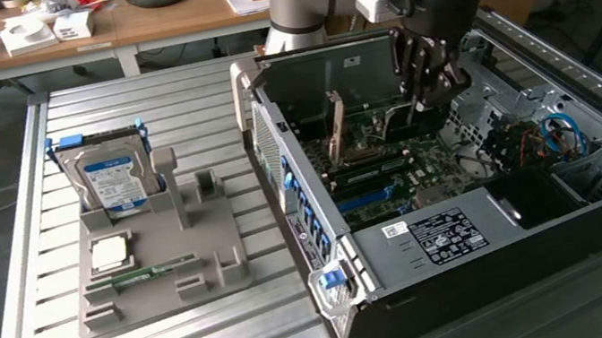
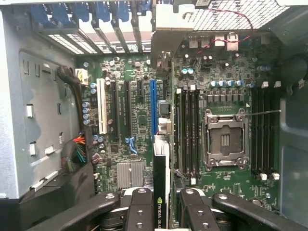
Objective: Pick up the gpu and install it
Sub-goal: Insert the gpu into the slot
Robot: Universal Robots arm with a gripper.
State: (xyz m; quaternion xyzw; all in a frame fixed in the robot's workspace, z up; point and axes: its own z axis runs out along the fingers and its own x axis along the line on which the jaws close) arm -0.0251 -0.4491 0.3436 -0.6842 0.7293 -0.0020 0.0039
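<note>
At nine o'clock in the exterior view, a grey moulded parts stand (image 1: pixel 222 245) holds a silver blue-labelled hard drive (image 1: pixel 115 182). At two o'clock, inside the open black computer case (image 1: pixel 513 281), the black gripper (image 1: pixel 433 98) pinches the thin dark gpu card (image 2: pixel 160 211) between its jaws near the long blue slot (image 2: pixel 153 108). Pick-up looks done, but whether the card is seated is hidden.

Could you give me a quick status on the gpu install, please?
Copy, claw shut on gpu, inside the case. gpu edge-on above motherboard, near blue slot. Seating: cannot tell. Nearby cable bundle apart from it.
</note>
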